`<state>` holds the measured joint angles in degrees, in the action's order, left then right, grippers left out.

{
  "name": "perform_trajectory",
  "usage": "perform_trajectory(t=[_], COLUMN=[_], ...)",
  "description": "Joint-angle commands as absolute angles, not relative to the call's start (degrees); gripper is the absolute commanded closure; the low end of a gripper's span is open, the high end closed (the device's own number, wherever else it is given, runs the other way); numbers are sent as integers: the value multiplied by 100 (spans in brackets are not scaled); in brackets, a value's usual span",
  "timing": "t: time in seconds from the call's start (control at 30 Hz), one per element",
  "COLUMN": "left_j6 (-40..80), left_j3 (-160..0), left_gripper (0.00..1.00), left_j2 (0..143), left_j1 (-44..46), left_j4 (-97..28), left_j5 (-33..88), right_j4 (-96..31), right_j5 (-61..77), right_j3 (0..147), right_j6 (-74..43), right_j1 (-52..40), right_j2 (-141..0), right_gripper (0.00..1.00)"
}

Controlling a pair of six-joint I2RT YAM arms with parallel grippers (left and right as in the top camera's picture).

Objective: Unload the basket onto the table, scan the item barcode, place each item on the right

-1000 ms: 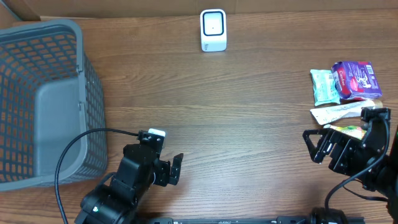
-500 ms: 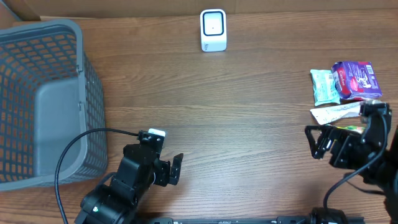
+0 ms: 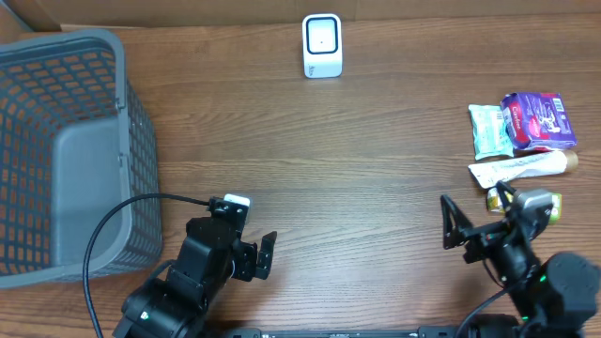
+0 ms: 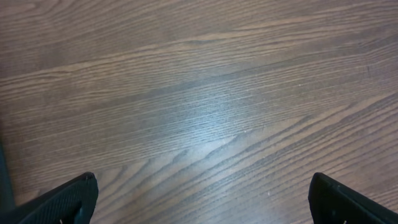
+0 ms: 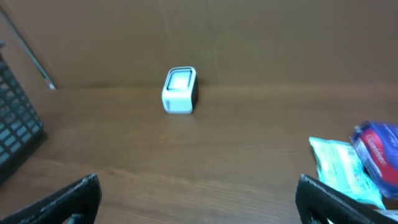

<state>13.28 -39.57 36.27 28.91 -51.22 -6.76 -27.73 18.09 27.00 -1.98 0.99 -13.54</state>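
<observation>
The white barcode scanner (image 3: 322, 44) stands upright at the table's far edge, and the right wrist view faces the scanner (image 5: 180, 90). Items lie in a pile at the right: a green packet (image 3: 489, 130), a purple packet (image 3: 536, 120), a white tube (image 3: 521, 167) and a yellow-green item (image 3: 552, 201). No barcode shows on them. My right gripper (image 3: 477, 216) is open and empty, just near-left of the pile. My left gripper (image 3: 252, 233) is open over bare wood at the front left, holding nothing.
A large grey mesh basket (image 3: 66, 150) fills the left side, and its corner shows as the basket (image 5: 15, 121) in the right wrist view. A black cable (image 3: 122, 211) loops from the left arm beside it. The green packet (image 5: 341, 167) and purple packet (image 5: 379, 152) lie right of the right fingers.
My right gripper has swung back from over the pile toward the near-left and turned to face the scanner, uncovering the yellow-green item. It stays open. The left arm has not moved.
</observation>
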Motion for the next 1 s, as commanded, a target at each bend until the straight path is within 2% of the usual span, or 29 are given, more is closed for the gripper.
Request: perform_trajectory(t=[0.0,0.37,0.7,0.97], left_j6=[1240,1240,1240,1240], left_j3=[-3953,-3953,-3953,-3953], left_gripper=[0,0,0,0], left_j2=[3627,3627,3627,3627], left_j1=[2936,2936,2936,2936], left_j4=[-5118,-5118,-5118,-5118], left_j5=[-749,-749,-749,-749], right_j4=[-2202,-40,-460,-458], right_j5=[1581,980,344,349], right_j3=[1990,331,47,47], right_j6=[-145,-145,-143,-145], right_j1=[-93,-368,-368,-368], right_j2=[-956,-541,-12,-16], right_gripper=[0,0,0,0])
